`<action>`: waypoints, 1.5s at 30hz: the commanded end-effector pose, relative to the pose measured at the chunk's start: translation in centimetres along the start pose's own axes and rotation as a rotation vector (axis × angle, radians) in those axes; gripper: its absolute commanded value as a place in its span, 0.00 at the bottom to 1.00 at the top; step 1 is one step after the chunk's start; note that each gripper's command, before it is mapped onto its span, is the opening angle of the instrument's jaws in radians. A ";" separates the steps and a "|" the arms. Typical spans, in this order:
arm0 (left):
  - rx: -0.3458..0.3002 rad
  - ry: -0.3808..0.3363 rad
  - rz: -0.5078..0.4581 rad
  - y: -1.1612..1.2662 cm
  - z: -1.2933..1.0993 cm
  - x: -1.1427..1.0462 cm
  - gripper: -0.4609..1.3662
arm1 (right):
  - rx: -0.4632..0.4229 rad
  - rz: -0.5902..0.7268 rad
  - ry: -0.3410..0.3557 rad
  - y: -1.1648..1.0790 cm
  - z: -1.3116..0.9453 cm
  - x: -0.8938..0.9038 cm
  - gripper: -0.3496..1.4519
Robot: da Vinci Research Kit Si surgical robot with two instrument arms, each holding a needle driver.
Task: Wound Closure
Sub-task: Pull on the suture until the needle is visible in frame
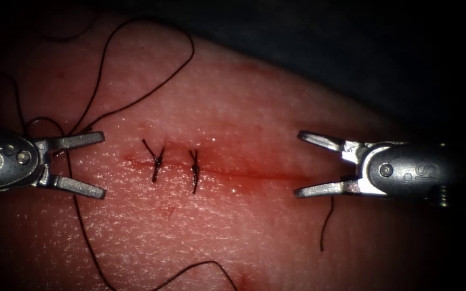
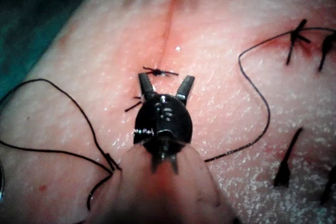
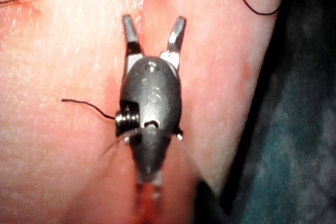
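- Left claw (image 1: 104, 164) at the left end of the cut, jaws spread wide, holding nothing; loose thread (image 1: 76, 215) runs under and between its jaws without being gripped. Same wide-open stance in left wrist view (image 2: 165, 83).
- Right claw (image 1: 297, 163) at the right end of the cut, jaws spread wide, holding nothing; also open in right wrist view (image 3: 154, 26).
- Tissue (image 1: 244, 237): pale pink, wet sheen, red fluid (image 1: 233, 175) staining along the cut (image 1: 276, 177), which runs horizontally between the two claws.
- Two knotted stitches cross the cut's left part: left stitch (image 1: 156, 160), right stitch (image 1: 194, 170), short dark tails sticking up and down.
- Long thread loops over the tissue upper left and trails to the lower edge.
- Short cut end of thread (image 1: 326, 226) lies below the right claw.
- Needle: can't tell where it is.
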 end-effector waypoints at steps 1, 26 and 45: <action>-0.002 0.001 0.000 0.00 0.00 0.00 0.49 | 0.000 0.000 0.000 0.00 0.00 0.01 0.75; -0.059 -0.248 0.134 -1.35 -0.36 -0.70 0.62 | 0.003 0.000 0.002 -0.05 -0.02 0.04 0.77; -0.203 -0.374 0.317 -2.03 -0.36 -2.07 0.76 | 0.004 -0.010 0.005 -0.17 0.01 -0.01 0.77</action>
